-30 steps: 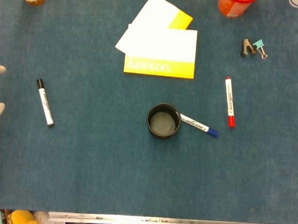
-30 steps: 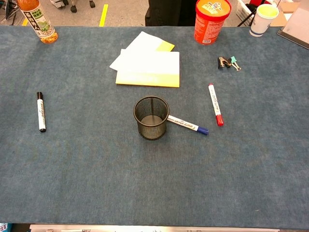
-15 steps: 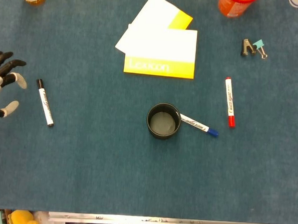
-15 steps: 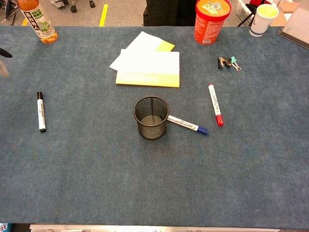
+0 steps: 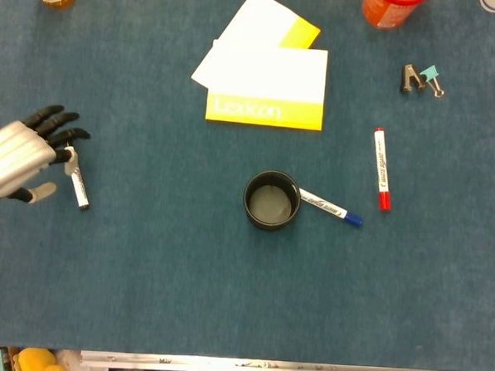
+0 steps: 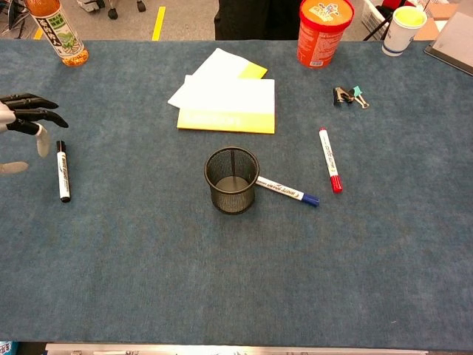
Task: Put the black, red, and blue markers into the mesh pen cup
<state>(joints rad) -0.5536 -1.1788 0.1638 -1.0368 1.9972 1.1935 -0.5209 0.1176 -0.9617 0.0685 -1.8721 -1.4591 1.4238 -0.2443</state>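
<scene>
A black mesh pen cup (image 5: 271,201) (image 6: 232,180) stands upright mid-table and looks empty. The blue marker (image 5: 331,208) (image 6: 288,191) lies against its right side. Farther right lies the red marker (image 5: 382,168) (image 6: 329,160). At the far left lies the black marker (image 5: 76,176) (image 6: 63,171). My left hand (image 5: 23,152) (image 6: 22,122) hovers over the black marker's upper end, fingers spread, holding nothing. In the head view its fingertips cover the marker's cap. My right hand shows in neither view.
A yellow and white notepad stack (image 5: 266,74) (image 6: 226,95) lies behind the cup. Binder clips (image 5: 422,79) (image 6: 349,96) sit at the back right, an orange tub (image 6: 324,31) and a paper cup (image 6: 405,30) behind them. A drink bottle (image 6: 58,31) stands back left.
My left hand has come in from the left edge toward the right, and now hangs over the black marker's cap. The markers and the cup have not moved.
</scene>
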